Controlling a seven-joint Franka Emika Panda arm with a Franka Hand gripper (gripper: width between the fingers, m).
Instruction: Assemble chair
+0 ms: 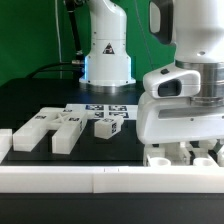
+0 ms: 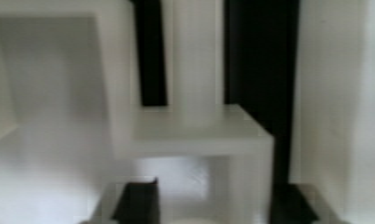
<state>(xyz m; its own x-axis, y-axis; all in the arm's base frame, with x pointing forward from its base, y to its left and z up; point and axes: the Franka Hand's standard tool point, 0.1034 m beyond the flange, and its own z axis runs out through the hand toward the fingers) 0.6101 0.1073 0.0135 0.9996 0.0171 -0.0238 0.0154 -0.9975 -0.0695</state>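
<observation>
Your pincer is down low at the exterior view's right, just behind the long white rail. Its tips sit in among some small white chair bits. It's partly open, but I can't tell if it's moving or holding sth, because the tips are mostly hidden. The wrist cam helps only a little. It's v. close & blurry, and shows just a chunky white piece w/ dark gaps beside it.

Going out toward the exterior view's left, the other chair parts lie loose on the black desk. There are the notched blocks, close together, and then a small block w/ a tag on it. Just behind that one is the flat marker board. The arm's base stands at the back.

Step, my guess: you're working on the small bits by the rail, picking one up or setting it down. The chair looks far from done, as most parts aren't joined yet.

Next move needs care. First check if the pincer has a part. If it does, lift straight up & slow, w/o bumping the bits next to it. If not, line up on one bit and close gently.
</observation>
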